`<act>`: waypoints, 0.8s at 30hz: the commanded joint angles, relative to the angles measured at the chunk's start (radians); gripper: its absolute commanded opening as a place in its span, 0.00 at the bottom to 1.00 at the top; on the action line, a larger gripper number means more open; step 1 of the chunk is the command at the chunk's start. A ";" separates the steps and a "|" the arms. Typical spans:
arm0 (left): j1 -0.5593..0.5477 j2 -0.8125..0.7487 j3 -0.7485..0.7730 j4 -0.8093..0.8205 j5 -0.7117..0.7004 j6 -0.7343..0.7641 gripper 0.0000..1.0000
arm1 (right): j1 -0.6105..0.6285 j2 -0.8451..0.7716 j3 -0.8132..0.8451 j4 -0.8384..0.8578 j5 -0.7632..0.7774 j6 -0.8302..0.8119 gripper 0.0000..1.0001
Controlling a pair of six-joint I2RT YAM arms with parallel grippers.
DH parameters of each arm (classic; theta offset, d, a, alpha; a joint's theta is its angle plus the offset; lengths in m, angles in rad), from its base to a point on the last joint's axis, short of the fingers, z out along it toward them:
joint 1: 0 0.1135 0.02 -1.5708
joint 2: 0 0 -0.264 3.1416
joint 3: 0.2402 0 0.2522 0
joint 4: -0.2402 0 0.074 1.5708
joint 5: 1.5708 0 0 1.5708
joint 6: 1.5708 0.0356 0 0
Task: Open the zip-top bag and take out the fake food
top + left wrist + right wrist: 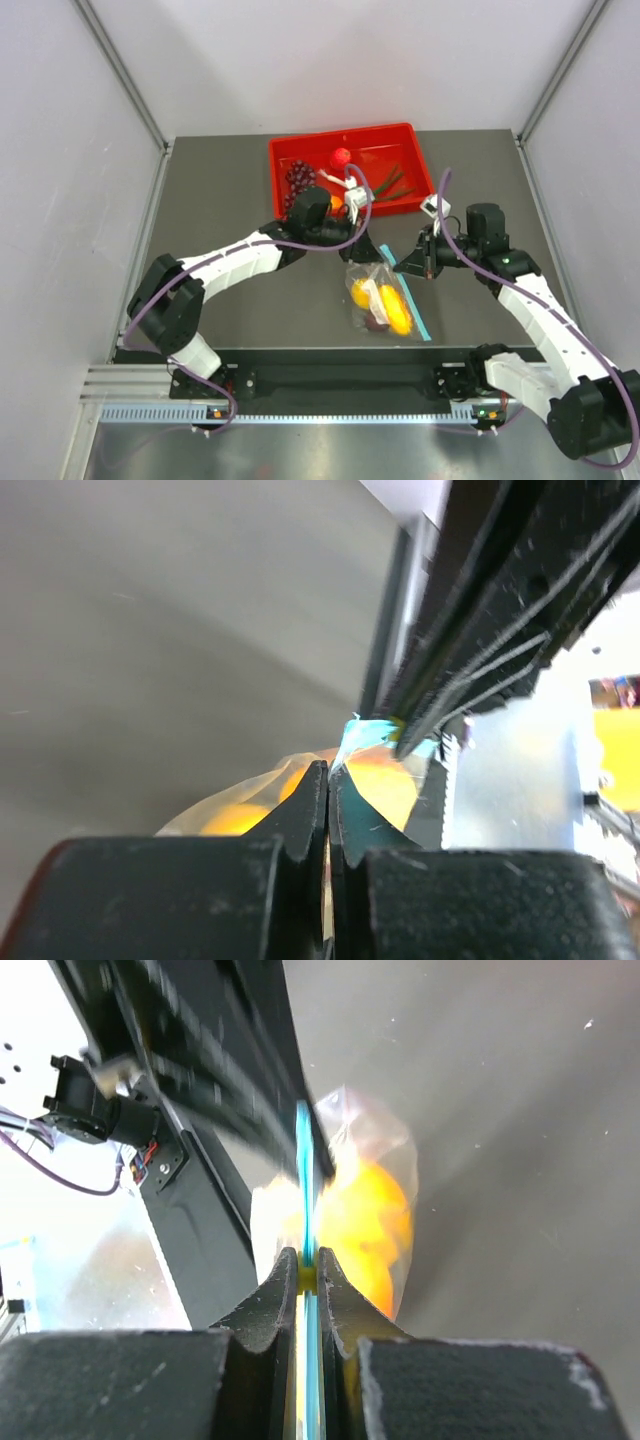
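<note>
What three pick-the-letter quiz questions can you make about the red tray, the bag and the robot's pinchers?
1. Where does the red tray sit?
A) at the near edge
B) at the far side of the table, beyond the zip-top bag
C) on top of the bag

2. What colour is the bag's zip strip?
A) pink
B) black
C) teal-blue

3. How is the right gripper?
A) shut on the zip strip
B) wide open over the tray
C) holding a banana

Answers: B, the top view shows the tray behind the bag. C, a teal-blue line runs along the bag's edge. A, the right wrist view shows it pinching the strip.
</note>
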 commanded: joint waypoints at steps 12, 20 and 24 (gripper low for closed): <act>0.166 -0.091 -0.055 -0.096 -0.327 0.068 0.00 | 0.010 0.008 0.065 -0.155 -0.017 -0.092 0.00; 0.209 -0.140 -0.067 -0.210 -0.534 0.107 0.00 | 0.009 -0.028 0.091 -0.241 0.023 -0.097 0.00; 0.220 -0.159 -0.073 -0.233 -0.596 0.116 0.00 | 0.010 -0.042 0.099 -0.277 0.031 -0.100 0.00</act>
